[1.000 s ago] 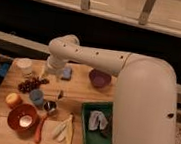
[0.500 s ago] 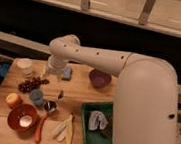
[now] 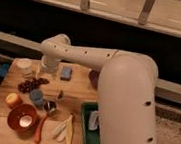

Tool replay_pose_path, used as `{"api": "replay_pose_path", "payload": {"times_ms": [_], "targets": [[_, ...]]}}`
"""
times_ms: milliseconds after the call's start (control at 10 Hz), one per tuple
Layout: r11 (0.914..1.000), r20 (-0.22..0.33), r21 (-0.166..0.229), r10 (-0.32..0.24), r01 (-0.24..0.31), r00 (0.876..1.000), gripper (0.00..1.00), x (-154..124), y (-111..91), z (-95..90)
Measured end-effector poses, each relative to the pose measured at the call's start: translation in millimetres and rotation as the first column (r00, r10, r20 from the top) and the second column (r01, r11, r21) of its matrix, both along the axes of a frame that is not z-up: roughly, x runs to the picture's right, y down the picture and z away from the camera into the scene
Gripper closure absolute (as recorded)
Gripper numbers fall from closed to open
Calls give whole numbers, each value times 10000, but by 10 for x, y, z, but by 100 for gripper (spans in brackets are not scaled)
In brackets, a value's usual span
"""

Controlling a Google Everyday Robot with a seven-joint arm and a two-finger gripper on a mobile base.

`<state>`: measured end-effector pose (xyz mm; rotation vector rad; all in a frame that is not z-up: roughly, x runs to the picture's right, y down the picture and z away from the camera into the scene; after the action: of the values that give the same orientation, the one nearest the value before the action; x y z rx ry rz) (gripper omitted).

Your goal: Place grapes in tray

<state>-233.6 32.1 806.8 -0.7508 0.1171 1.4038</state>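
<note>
The grapes [image 3: 31, 84], a dark reddish-purple bunch, lie on the wooden table [image 3: 76, 92] at the left. The green tray [image 3: 86, 136] stands at the table's front right, partly hidden by my arm, with a pale object [image 3: 93, 120] in it. My gripper [image 3: 47, 69] hangs from the white arm over the table's back left. It is just behind and to the right of the grapes, apart from them.
A white cup [image 3: 25, 67] stands behind the grapes and a blue sponge [image 3: 66, 73] is to the gripper's right. A purple bowl [image 3: 93, 78] peeks from behind the arm. In front are a blue cup [image 3: 36, 97], a metal cup [image 3: 50, 107], an orange [image 3: 13, 99], an orange-red bowl [image 3: 23, 118], a carrot [image 3: 39, 130] and pale husks [image 3: 63, 129].
The gripper has shifted slightly to the left near the grapes. The grapes and the other objects have not moved.
</note>
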Motion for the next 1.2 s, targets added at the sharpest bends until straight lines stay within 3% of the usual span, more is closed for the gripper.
{"api": "replay_pose_path", "payload": {"times_ms": [400, 900, 1200], "targets": [[9989, 472, -175, 433, -425, 9979, 39, -319, 74, 346], [9932, 1174, -953, 779, -668, 9900, 39, -750, 325, 703], [9874, 1412, -1345, 1027, -837, 9846, 39, -850, 386, 911]]}}
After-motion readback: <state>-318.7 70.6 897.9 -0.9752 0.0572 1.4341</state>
